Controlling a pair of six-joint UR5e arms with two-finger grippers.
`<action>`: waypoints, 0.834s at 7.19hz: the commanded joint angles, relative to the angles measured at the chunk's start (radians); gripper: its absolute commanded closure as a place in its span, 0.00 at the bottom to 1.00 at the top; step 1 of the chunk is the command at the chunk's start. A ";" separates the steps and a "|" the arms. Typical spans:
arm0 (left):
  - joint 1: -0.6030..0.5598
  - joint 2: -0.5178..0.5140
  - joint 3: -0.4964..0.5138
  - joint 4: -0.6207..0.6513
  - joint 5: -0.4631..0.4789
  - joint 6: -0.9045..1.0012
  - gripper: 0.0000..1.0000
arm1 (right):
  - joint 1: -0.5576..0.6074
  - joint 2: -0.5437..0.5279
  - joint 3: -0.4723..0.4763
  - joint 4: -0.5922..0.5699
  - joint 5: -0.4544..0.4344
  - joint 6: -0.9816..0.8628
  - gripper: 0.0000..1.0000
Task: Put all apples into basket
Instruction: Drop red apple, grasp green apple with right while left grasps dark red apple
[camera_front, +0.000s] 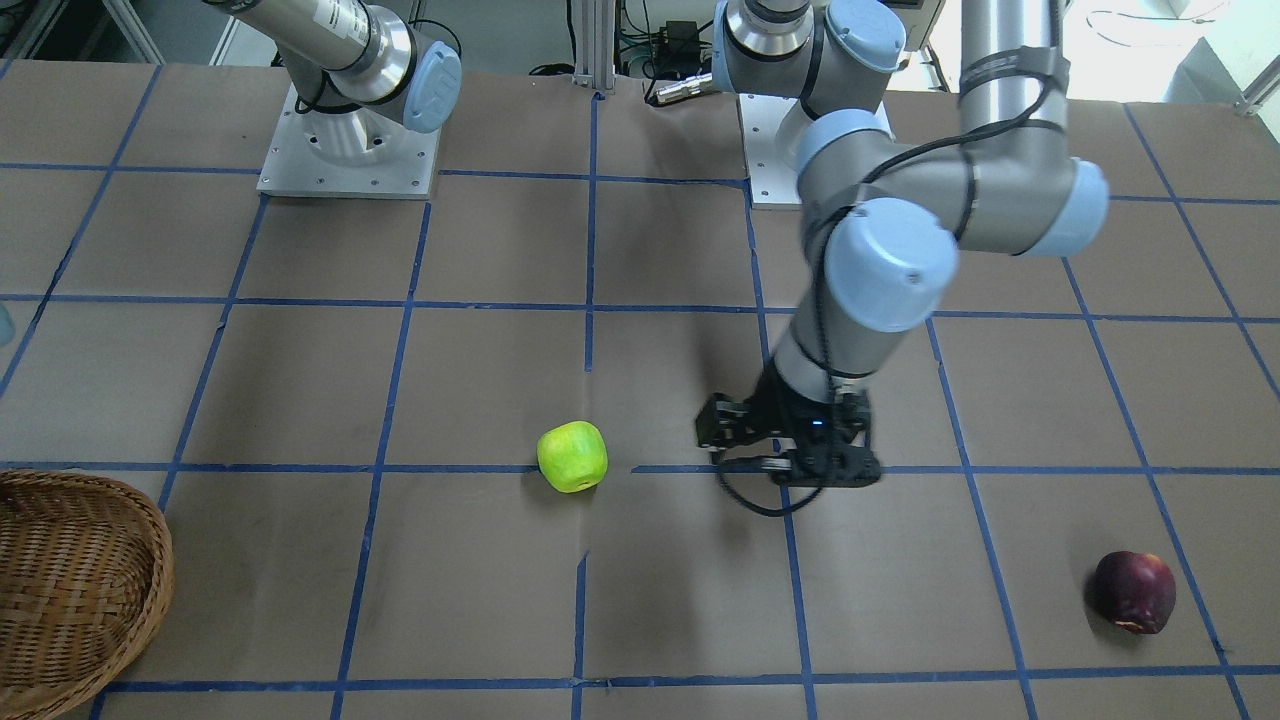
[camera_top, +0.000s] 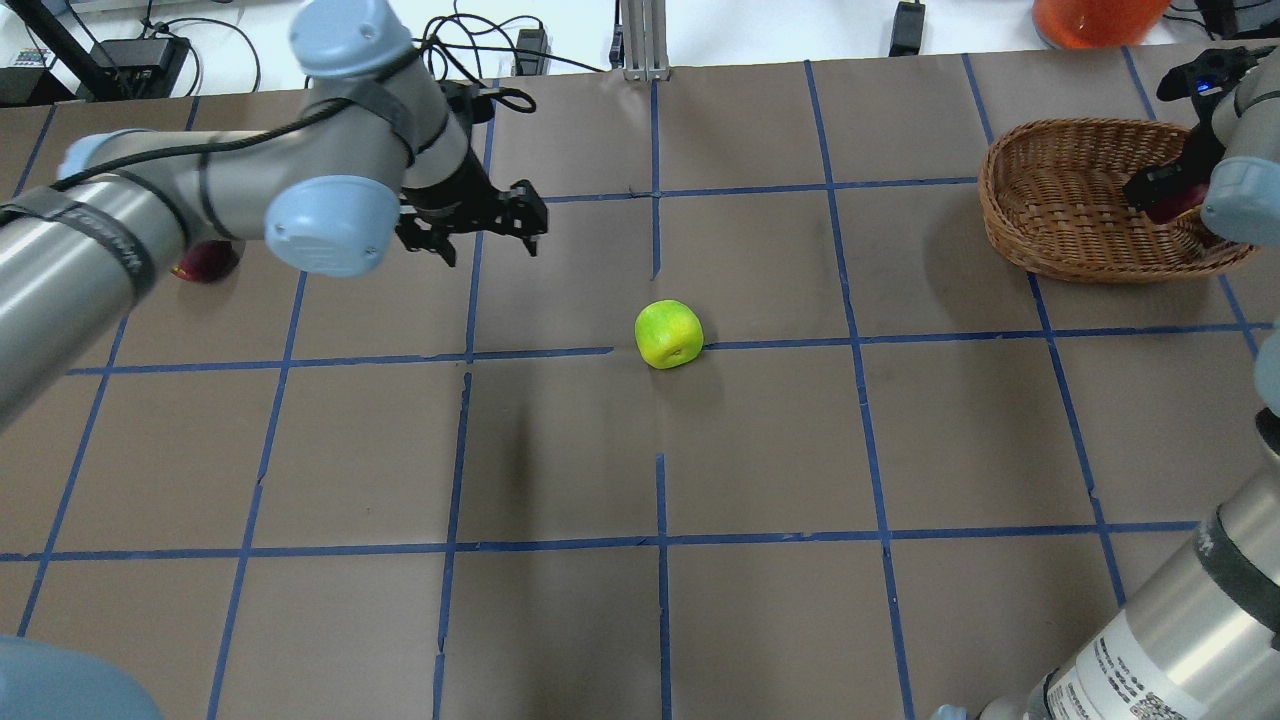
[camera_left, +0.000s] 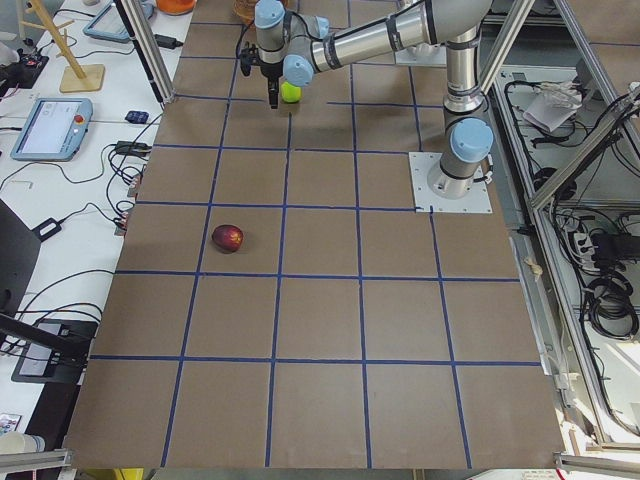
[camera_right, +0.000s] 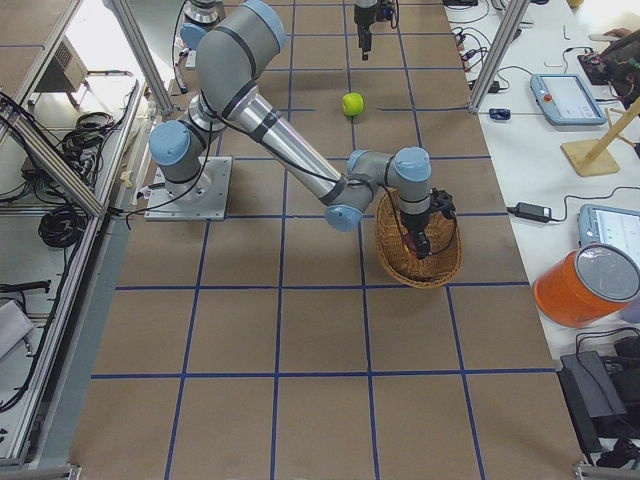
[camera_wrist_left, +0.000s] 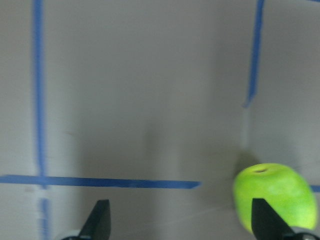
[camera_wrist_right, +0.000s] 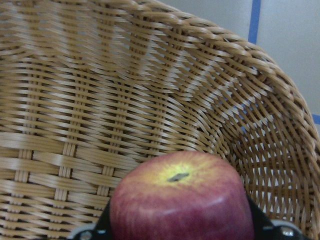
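Note:
The lime green apple (camera_top: 668, 334) lies near the table's middle. It also shows low right in the left wrist view (camera_wrist_left: 275, 197). My left gripper (camera_top: 480, 225) is open and empty, hovering to the left of the green apple and apart from it. The dark maroon apple (camera_top: 205, 262) lies at the far left, partly hidden behind my left arm, and shows whole in the front view (camera_front: 1133, 591). My right gripper (camera_top: 1165, 195) is shut on the red apple (camera_wrist_right: 180, 200) and holds it inside the wicker basket (camera_top: 1060, 200), above its floor.
The basket stands at the table's far right edge, with an orange container (camera_top: 1095, 15) beyond it off the table. Brown paper with blue tape lines (camera_top: 660, 440) covers the table. Tablets and cables lie on the side bench (camera_right: 565, 95).

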 joint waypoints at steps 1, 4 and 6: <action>0.302 -0.026 0.019 -0.015 -0.002 0.481 0.00 | -0.005 0.006 -0.039 -0.003 -0.001 -0.001 0.00; 0.466 -0.205 0.253 -0.015 -0.002 0.918 0.00 | 0.052 -0.137 -0.042 0.264 0.005 0.050 0.00; 0.507 -0.302 0.314 0.028 -0.001 1.096 0.00 | 0.261 -0.265 -0.030 0.514 0.005 0.403 0.00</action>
